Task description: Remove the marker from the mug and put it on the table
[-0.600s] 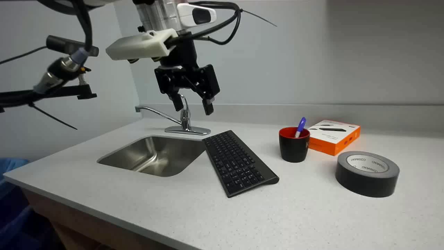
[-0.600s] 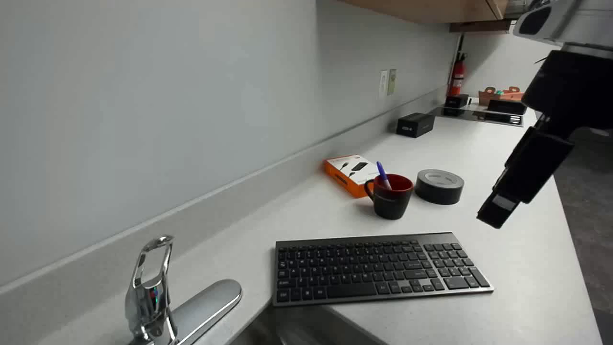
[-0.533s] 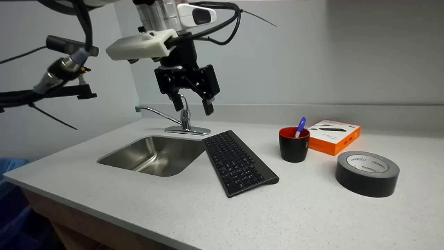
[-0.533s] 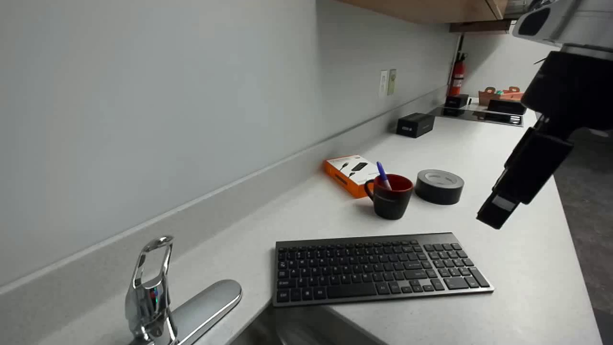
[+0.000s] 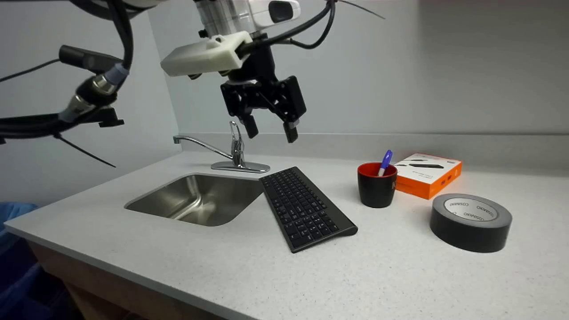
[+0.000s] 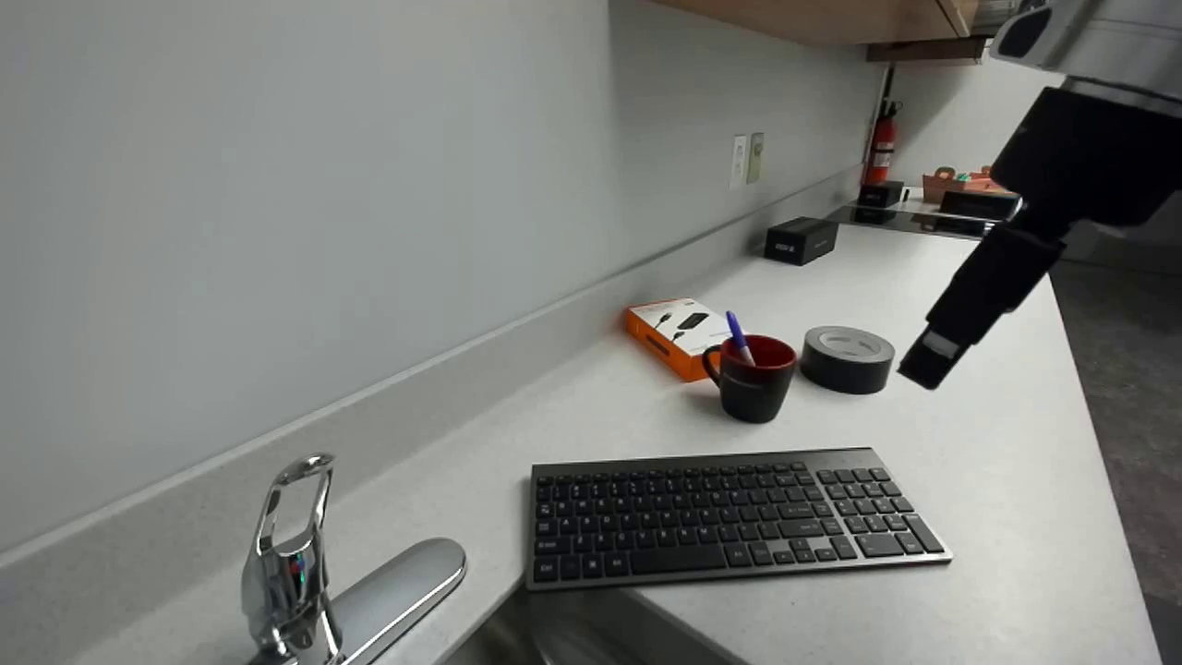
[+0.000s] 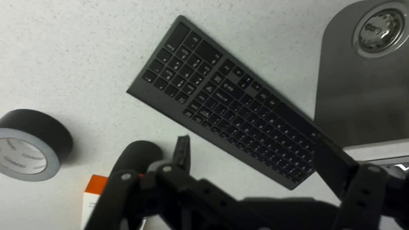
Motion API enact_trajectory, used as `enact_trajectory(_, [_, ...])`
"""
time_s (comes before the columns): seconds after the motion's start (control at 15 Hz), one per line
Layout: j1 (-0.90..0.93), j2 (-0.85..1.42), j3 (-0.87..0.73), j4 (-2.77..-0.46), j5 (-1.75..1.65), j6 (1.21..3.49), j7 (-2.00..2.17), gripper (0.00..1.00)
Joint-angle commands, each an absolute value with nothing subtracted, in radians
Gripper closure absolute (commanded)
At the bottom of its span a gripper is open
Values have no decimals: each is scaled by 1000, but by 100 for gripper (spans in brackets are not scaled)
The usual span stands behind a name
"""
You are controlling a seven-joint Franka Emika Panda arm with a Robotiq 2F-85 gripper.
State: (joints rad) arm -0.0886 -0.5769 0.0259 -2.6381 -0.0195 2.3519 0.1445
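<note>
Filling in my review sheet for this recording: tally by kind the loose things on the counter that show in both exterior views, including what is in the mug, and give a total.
Mug: 1
Marker: 1
Keyboard: 1
Tape roll: 1
Orange-and-white box: 1
Total: 5

The gripper points downward at a tilt, its 2 fingers spread apart.
</note>
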Motion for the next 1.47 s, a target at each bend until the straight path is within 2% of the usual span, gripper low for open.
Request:
enact_trajectory(0.0, [-190, -499, -19, -2597, -90, 2467, 167, 0])
enact_trajectory(0.4, [-300, -310, -89, -2457, -99, 2616, 210, 0])
enact_trajectory(0.53, [-280, -361, -106, -2500, -88, 2587, 166, 0])
enact_trajectory(0.87, [-279, -321, -109, -2467, -88, 2588, 187, 0])
enact_trajectory(1.4, [-293, -129, -88, -2374, -137, 2728, 284, 0])
